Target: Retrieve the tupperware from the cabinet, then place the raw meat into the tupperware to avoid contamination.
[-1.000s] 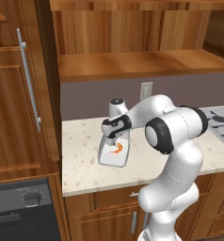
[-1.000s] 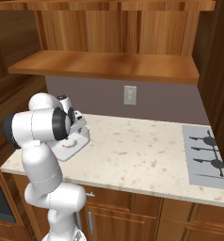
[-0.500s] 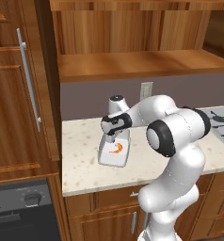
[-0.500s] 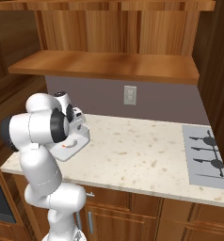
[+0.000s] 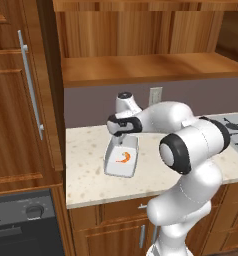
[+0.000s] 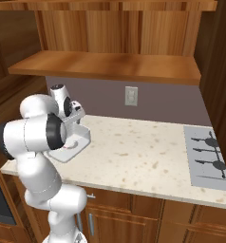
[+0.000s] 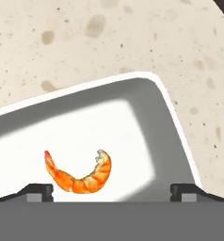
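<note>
The white tupperware (image 5: 112, 167) lies on the speckled counter, and the orange raw meat (image 5: 123, 158) rests inside it. My gripper (image 5: 119, 142) hangs open just above the tray's far end, with nothing between its fingers. From the right base view the tupperware (image 6: 81, 141) sits partly behind my arm, under the gripper (image 6: 75, 124). Looking down the hand, the raw meat (image 7: 81, 181) curls on the floor of the tupperware (image 7: 162, 96), between and just ahead of the gripper (image 7: 111, 191) tips. The cabinet (image 5: 141, 67) above the counter stands open, its wood shelf bare.
The counter (image 6: 143, 152) stretches right to a stove top (image 6: 210, 156). A wall outlet (image 6: 130, 96) sits on the backsplash. A tall wood door with a long silver handle (image 5: 31, 85) flanks the counter on the left, above a dark appliance (image 5: 21, 220).
The hand has lifted slightly off the tray, jaws wide apart. The raw meat and the tupperware have stayed where they were.
</note>
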